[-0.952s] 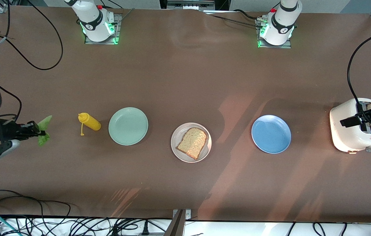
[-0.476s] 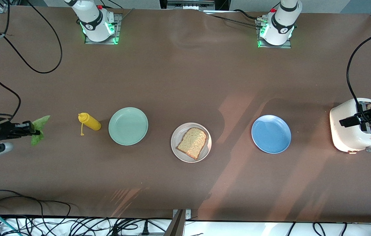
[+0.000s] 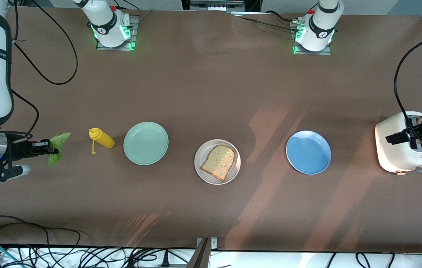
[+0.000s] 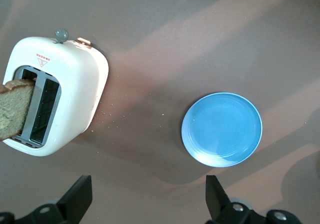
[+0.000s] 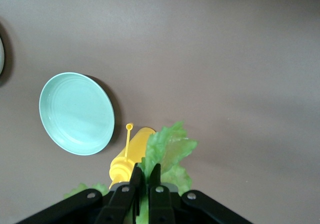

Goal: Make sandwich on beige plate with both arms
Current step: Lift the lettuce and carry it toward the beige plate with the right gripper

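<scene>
A: What has the right claw (image 3: 50, 150) got hold of?

B: Its fingers (image 5: 155, 176) are pinched tight on a ruffled green lettuce leaf (image 3: 57, 147), which sticks out from between them. The claw is up over the counter (image 3: 203, 96) at the right arm's end, and in the right wrist view the leaf (image 5: 167, 156) hangs above the yellow squeeze bottle (image 5: 127, 161).

A: And the left claw (image 4: 147, 196)?

B: Spread wide with nothing in it. It hovers at the left arm's end, over the white toaster (image 3: 404, 143); in the left wrist view the two fingers (image 4: 77, 199) stand far apart with bare counter between them.

A: Anything in the toaster?

B: A slice of brown toast (image 4: 14, 109) stands up out of one slot of the toaster (image 4: 70, 84)

A: Where is the sandwich so far?

B: Only one slice of toast (image 3: 219, 161) lies on the beige plate (image 3: 200, 168), in the middle of the row of plates. No lettuce or second slice is on it yet.

A: What lies beside it?

B: The mint-green plate (image 3: 146, 143) is toward the right arm's end, with the squeeze bottle (image 3: 101, 138) lying on its side just past it. The blue plate (image 3: 308, 152) is toward the left arm's end, between the beige plate and the toaster
</scene>
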Controlling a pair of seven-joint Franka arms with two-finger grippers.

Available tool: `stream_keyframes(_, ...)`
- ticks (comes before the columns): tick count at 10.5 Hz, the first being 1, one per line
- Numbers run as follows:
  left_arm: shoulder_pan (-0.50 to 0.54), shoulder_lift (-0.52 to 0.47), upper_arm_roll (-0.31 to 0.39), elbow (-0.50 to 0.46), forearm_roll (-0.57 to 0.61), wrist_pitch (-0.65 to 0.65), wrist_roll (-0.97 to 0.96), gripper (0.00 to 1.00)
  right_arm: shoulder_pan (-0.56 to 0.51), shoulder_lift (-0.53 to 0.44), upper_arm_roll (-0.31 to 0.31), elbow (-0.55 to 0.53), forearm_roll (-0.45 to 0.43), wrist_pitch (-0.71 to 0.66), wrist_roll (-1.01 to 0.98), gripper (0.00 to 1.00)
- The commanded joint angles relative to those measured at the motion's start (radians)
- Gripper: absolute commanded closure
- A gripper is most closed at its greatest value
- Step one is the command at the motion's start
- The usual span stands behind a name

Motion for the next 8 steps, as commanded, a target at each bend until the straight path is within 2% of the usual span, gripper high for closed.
stream_keyframes(1,0.007,-0.024,-0.010,-0.032,0.026,-0.002,0.011,0.00,0.007,-0.015,0.021,0.041,-0.008,-0.046,0.047,1.00)
stream_keyframes(2,0.007,-0.024,-0.010,-0.030,0.026,-0.002,0.011,0.00,0.008,-0.031,0.021,0.041,-0.001,-0.044,0.060,1.00)
stream_keyframes(3,0.007,-0.024,-0.010,-0.032,0.026,-0.002,0.011,0.00,0.010,-0.032,0.021,0.044,0.040,-0.029,0.131,1.00)
stream_keyframes(5,0.005,-0.024,-0.011,-0.032,0.026,-0.002,0.009,0.00,0.068,-0.022,0.016,0.058,0.042,-0.014,0.320,1.00)
stream_keyframes(8,0.005,-0.024,-0.011,-0.032,0.026,-0.002,0.007,0.00,0.155,0.026,0.016,0.062,0.029,0.006,0.347,1.00)
